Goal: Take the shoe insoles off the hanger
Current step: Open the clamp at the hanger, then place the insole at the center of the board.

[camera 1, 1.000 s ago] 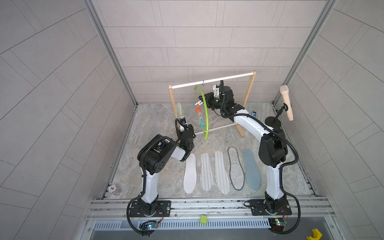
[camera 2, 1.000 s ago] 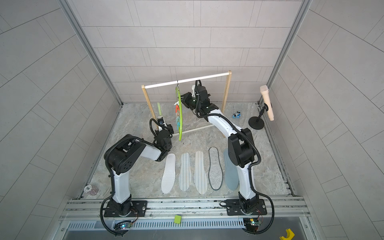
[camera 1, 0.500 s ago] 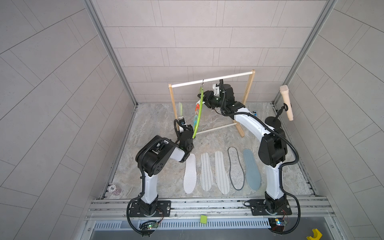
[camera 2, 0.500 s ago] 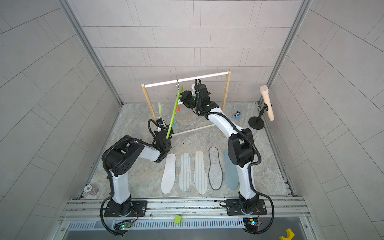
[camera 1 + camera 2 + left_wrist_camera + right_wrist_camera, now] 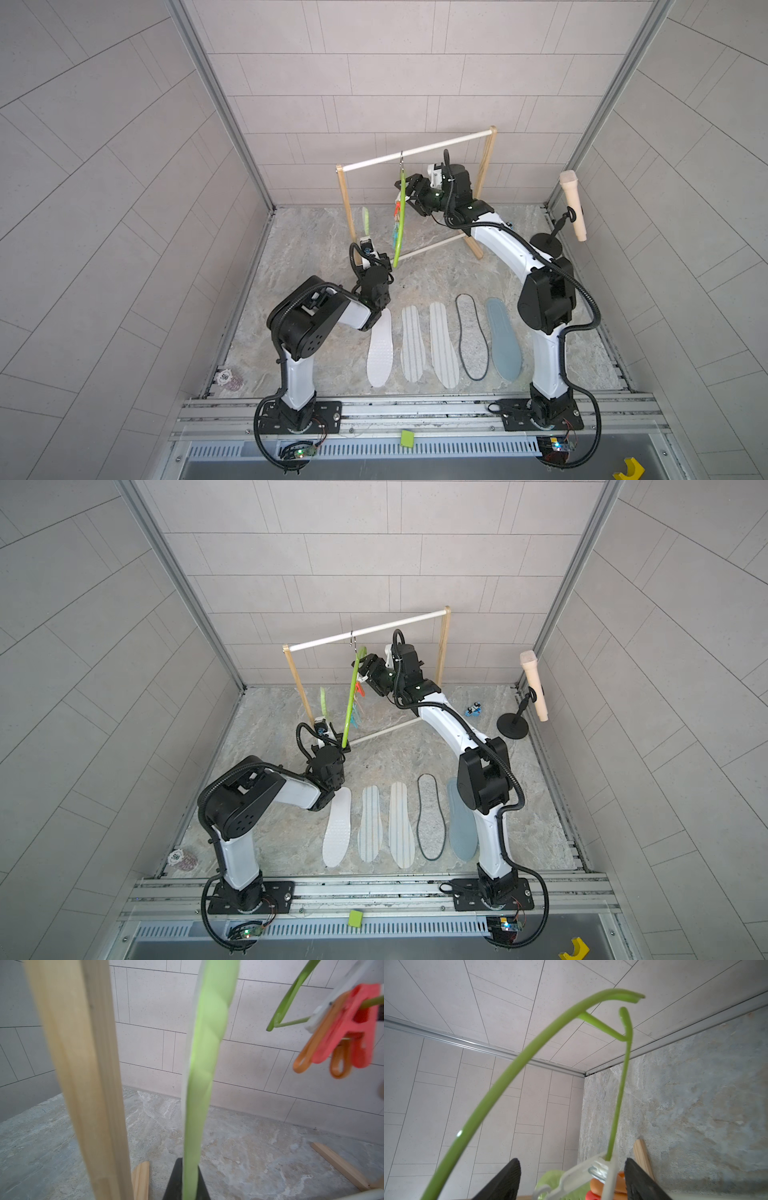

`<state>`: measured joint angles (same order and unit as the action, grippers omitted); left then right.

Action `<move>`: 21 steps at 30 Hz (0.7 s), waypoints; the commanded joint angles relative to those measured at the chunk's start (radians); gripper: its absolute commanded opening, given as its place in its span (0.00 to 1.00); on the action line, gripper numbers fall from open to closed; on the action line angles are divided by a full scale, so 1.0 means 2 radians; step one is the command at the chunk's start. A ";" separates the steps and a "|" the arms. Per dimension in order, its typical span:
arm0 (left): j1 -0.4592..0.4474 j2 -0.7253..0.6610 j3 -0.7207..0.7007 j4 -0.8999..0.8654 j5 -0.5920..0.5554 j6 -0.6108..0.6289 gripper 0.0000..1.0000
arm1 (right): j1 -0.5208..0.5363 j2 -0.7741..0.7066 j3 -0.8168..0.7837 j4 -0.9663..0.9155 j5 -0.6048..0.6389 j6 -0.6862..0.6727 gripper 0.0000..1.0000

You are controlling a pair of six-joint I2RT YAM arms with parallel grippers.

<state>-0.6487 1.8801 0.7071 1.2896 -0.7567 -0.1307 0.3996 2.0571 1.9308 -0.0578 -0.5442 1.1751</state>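
My left gripper (image 5: 366, 246) (image 5: 322, 726) (image 5: 186, 1182) is shut on the lower end of a pale mint insole (image 5: 365, 220) (image 5: 323, 699) (image 5: 204, 1059). It holds the insole upright beside the rack's left post, apart from the lime-green hanger (image 5: 400, 216) (image 5: 351, 700) (image 5: 512, 1076). The hanger hangs by its metal hook from the white rod. My right gripper (image 5: 409, 193) (image 5: 362, 670) (image 5: 573, 1178) is open, its jaws on either side of a white clothespin (image 5: 581, 1176) on the hanger. On the floor lie a white dotted insole (image 5: 380, 349), two striped ones (image 5: 412, 345) (image 5: 444, 345), a black-edged grey one (image 5: 471, 336) and a blue-grey one (image 5: 503, 338).
The wooden rack with its white rod (image 5: 415, 151) stands at the back. Red and orange clothespins (image 5: 342, 1028) hang on the hanger. A microphone-shaped prop on a black stand (image 5: 572, 205) is at the right wall. A small pinkish item with a white top lies front left.
My right gripper has opened its jaws round the clothespin. The hanger's lower end swung toward the left arm and has come partly back. The left gripper has barely moved.
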 commanded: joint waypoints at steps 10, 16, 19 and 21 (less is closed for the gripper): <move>-0.050 -0.061 -0.044 -0.019 -0.004 -0.051 0.00 | -0.025 -0.112 -0.135 0.025 0.035 -0.004 0.81; -0.077 -0.107 -0.051 -0.078 0.017 -0.078 0.00 | -0.046 -0.170 -0.209 -0.018 0.045 -0.027 0.81; -0.087 -0.140 -0.057 -0.111 0.032 -0.094 0.00 | -0.063 -0.219 -0.268 -0.019 0.056 -0.026 0.81; -0.093 -0.170 -0.060 -0.151 0.034 -0.107 0.00 | -0.077 -0.257 -0.311 -0.021 0.057 -0.027 0.81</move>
<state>-0.8204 1.6112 0.6044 1.0973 -0.7017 -0.2779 0.2752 1.6379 1.3800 -0.0792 -0.4606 1.1320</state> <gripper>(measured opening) 0.069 0.810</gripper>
